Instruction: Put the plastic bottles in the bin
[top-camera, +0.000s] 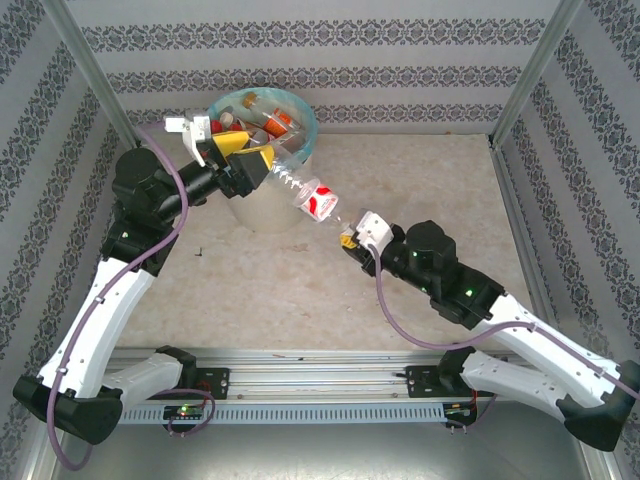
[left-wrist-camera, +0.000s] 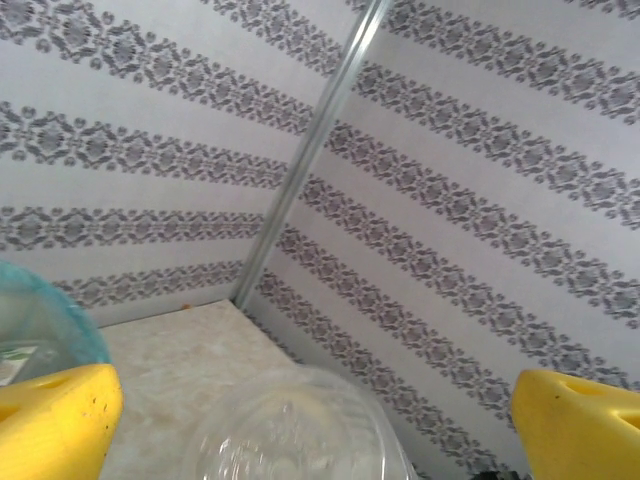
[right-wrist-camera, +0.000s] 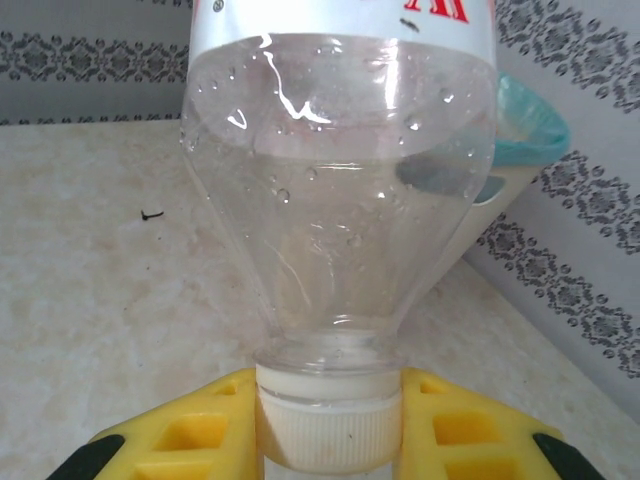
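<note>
- Patterned grey-and-white wallpaper (top-camera: 330, 60) closes in a pale marbled table (top-camera: 450, 190) in the top view. The bin (top-camera: 306, 118), lined with a blue-green bag, stands at the far left of the table, with several bottles (top-camera: 268, 122) lying inside it.
- Top view again: one clear bottle (top-camera: 312, 196) hangs slantwise in the air between the two arms, just beside the bin's near rim. The right claw (top-camera: 348, 238) grips its cap end. The base end points up into the left claw (top-camera: 260, 157), which sits against the bin's edge. The label is white with red marks, too small to read.
- Left wrist view: two yellow fingers (left-wrist-camera: 52, 425) stand wide apart at the bottom corners. The bottle's clear rounded base (left-wrist-camera: 298, 432) is blurred between them, touching neither. A sliver of the bin's liner (left-wrist-camera: 60, 320) shows at the left.
- Right wrist view: the claw (right-wrist-camera: 328, 440) is clamped tight on the white cap (right-wrist-camera: 328, 430), a yellow finger pressed to each side. The bottle stands up from it, droplets inside. Red letters on its white label (right-wrist-camera: 340, 18) are cut off by the top edge and cannot be read. The bin (right-wrist-camera: 525, 135) is behind it to the right.
</note>
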